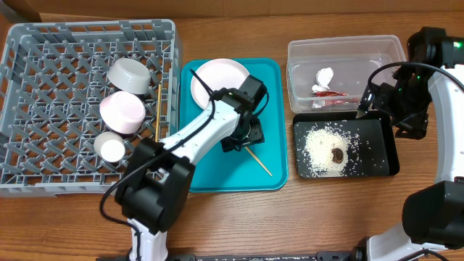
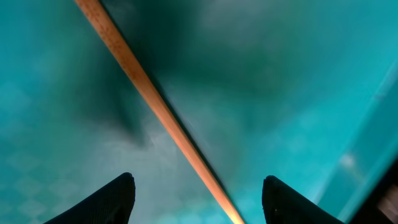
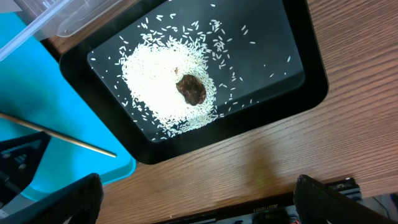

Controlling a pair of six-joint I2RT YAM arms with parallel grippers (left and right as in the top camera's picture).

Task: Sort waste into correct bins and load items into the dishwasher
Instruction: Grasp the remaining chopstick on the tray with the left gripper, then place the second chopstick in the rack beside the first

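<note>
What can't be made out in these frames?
Overhead: left gripper fingers hidden under its own wrist; contact with the tray chopstick unclear.
Left wrist: tray chopstick cut off by top and bottom edges.
Overhead: second chopstick by the dish rack wall too thin to tell inside or outside.

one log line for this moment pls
left hand: open, straddling chopstick on teal tray | right hand: open, near black tray | plate: on teal tray, not yet racked

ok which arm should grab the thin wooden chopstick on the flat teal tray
Left. The left gripper, open, straddles the thin wooden chopstick on the teal tray; the right gripper hangs open by the black rectangular tray.
</note>
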